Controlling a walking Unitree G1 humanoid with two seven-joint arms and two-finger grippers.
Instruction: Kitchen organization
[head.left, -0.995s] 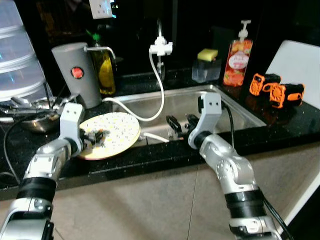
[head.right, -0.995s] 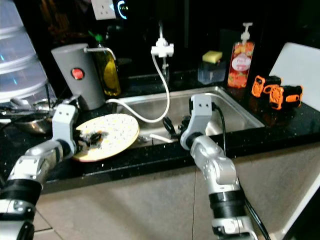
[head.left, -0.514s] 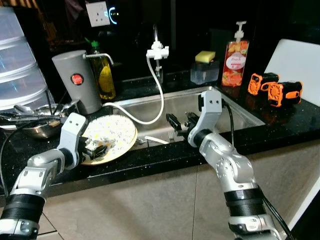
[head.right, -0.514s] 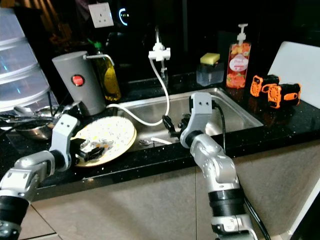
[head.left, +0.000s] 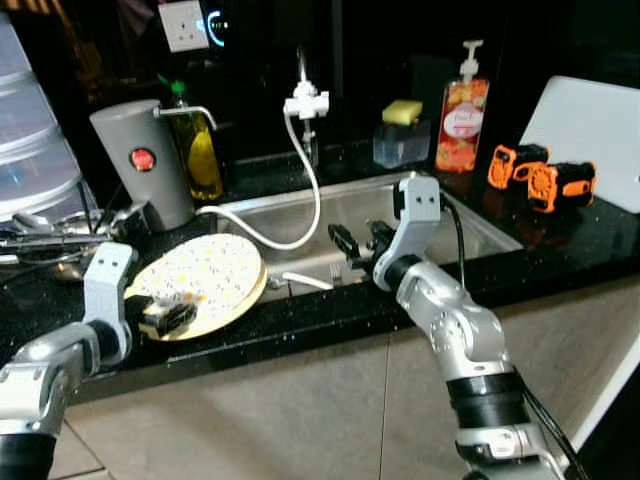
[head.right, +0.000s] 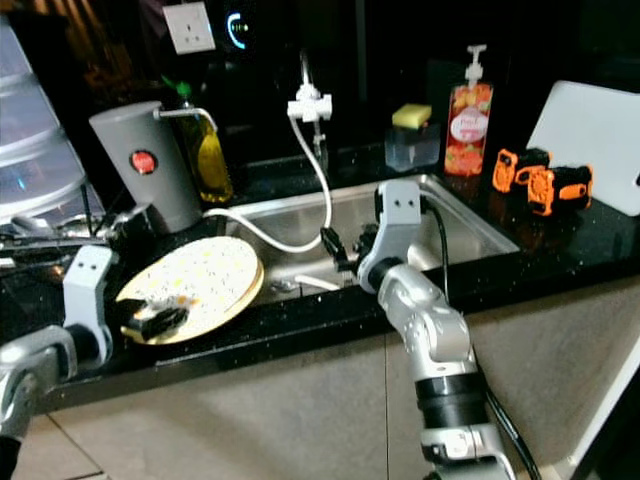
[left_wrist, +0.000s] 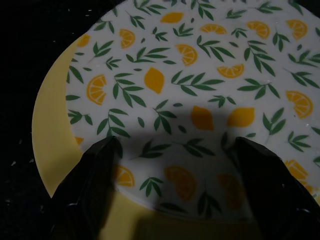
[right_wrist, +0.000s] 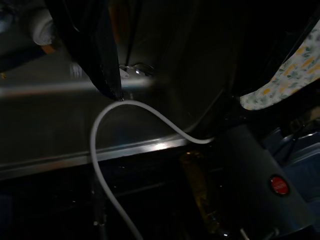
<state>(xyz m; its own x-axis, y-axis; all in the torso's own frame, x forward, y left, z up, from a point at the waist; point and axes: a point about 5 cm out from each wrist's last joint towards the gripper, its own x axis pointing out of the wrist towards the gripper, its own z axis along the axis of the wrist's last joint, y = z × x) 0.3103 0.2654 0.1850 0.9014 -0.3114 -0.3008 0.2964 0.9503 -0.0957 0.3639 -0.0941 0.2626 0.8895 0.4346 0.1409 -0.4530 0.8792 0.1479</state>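
Observation:
A round plate (head.left: 210, 275) with a lemon and leaf print lies on a yellow plate on the black counter, its right edge at the sink's (head.left: 470, 215) left rim. My left gripper (head.left: 165, 314) is at the plate's near left rim. In the left wrist view its two black fingers (left_wrist: 95, 175) stand wide apart over the plate (left_wrist: 200, 75), open and holding nothing. Over the sink's front part, my right gripper (head.left: 358, 242) hangs open and empty. A white hose (right_wrist: 115, 125) runs past its finger (right_wrist: 100, 55).
Behind the plate stand a grey canister (head.left: 135, 165) and an oil bottle (head.left: 200, 150). A tap (head.left: 303, 100) feeds the white hose (head.left: 300, 215). A sponge (head.left: 400, 111), a soap bottle (head.left: 458, 112) and orange tools (head.left: 540, 175) stand at the right. Metal utensils (head.left: 40, 235) lie at the left.
My left gripper has drawn back from the plate's middle to its near left rim. The right arm has held its place over the sink. The camera has shifted a little.

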